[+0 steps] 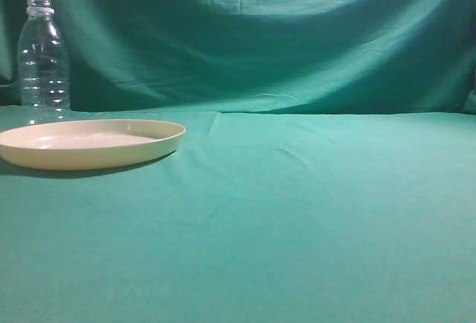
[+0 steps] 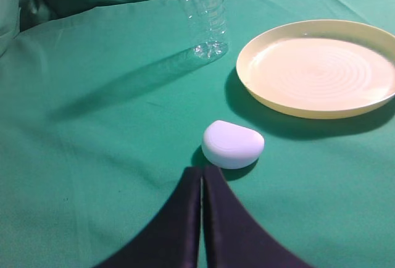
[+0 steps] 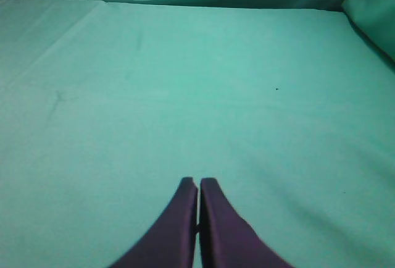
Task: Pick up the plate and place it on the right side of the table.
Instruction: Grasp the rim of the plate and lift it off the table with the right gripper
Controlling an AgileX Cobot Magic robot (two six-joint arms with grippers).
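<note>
The cream-yellow plate [image 1: 89,143] lies flat on the teal table [image 1: 297,211] at the left; it also shows in the left wrist view [image 2: 321,67] at the upper right. My left gripper [image 2: 202,170] is shut and empty, above the cloth, short of the plate and to its left. My right gripper [image 3: 199,181] is shut and empty over bare cloth [image 3: 185,95]. Neither gripper shows in the exterior view.
A clear plastic bottle [image 1: 43,59] stands upright behind the plate at the far left; it also shows in the left wrist view [image 2: 202,12]. A small white rounded object [image 2: 232,144] lies on the cloth just ahead of my left gripper. A darker green backdrop [image 1: 260,33] hangs behind.
</note>
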